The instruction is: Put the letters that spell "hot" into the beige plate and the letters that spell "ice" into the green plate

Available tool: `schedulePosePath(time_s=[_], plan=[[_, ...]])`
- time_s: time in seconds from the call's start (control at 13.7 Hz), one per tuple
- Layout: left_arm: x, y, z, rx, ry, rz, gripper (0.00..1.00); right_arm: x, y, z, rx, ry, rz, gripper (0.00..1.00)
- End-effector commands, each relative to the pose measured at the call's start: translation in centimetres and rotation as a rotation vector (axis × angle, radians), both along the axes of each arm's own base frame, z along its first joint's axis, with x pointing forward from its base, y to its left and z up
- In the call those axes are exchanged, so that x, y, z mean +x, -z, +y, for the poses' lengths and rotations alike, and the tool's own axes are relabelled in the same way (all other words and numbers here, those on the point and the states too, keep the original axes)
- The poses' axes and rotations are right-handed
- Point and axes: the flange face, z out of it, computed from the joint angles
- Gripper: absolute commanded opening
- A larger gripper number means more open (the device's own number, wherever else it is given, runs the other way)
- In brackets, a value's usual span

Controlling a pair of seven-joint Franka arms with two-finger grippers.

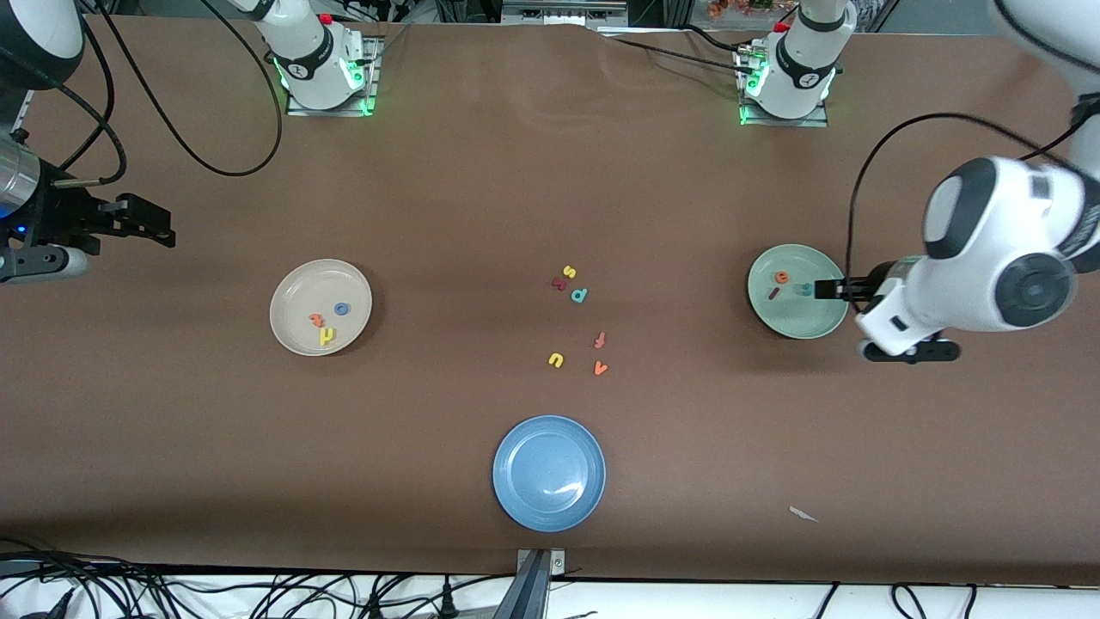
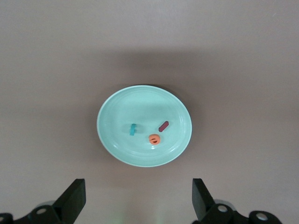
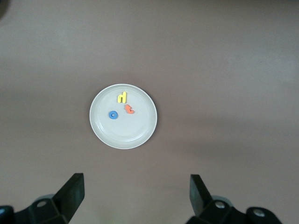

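Three plates sit on the brown table (image 1: 516,198) as I watch from my desk. I see the beige plate (image 1: 288,331) toward the right arm's end, holding the yellow h (image 1: 326,336), the blue o (image 1: 341,309) and the orange t (image 1: 316,320). I find the green plate (image 1: 795,325) toward the left arm's end, with the orange e (image 1: 781,277), the dark red i (image 1: 774,293) and the teal c (image 1: 803,289) lying in it, each apart from the others. I count the blue plate (image 1: 516,494) nearest the front camera, between the two.

Loose letters lie mid-table: a yellow s (image 1: 568,272), a red letter (image 1: 559,283) touching it, a teal p (image 1: 579,295), a red-orange f (image 1: 600,340), a yellow u (image 1: 555,359) and an orange v (image 1: 600,368). A scrap of white paper (image 1: 803,514) rests near the front edge, and black cables (image 1: 215,593) trail along the white strip below it.

My left gripper (image 2: 138,198) hangs over the green plate's edge, fingers spread and empty. My right gripper (image 3: 135,196) waits above the table's end beside the beige plate, fingers also spread.
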Motion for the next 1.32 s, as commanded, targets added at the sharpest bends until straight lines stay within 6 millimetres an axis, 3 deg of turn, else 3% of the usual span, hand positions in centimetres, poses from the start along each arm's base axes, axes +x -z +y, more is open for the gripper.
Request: schedulePosePath(time_s=[0.0,0.15,0.37,0.88,1.1,1.24], plan=[[1.1,-4.6,0.8,0.005,-0.001,-0.026,1.0,0.0,-0.7,-0.4,0.001,-0.011,0.004,1.0],[1.7,-7.6,0.9,-0.003,-0.008,-0.083,1.0,0.1,-0.7,-0.4,0.002,-0.011,0.002,1.0],[2.2,-9.8,0.8,-0.011,-0.006,-0.134,1.0,0.1,-0.7,-0.4,0.002,-0.01,0.002,1.0],[2.8,-11.4,1.9,-0.013,0.083,-0.175,0.99,0.0,-0.6,-0.5,0.002,-0.011,0.005,1.0],[2.9,-13.1,3.3,-0.102,0.024,-0.227,0.98,0.1,-0.4,-0.5,0.001,-0.011,0.008,1.0],[2.8,-14.5,3.4,-0.071,0.012,-0.287,0.98,0.0,-0.5,-0.7,0.001,-0.008,0.007,1.0]])
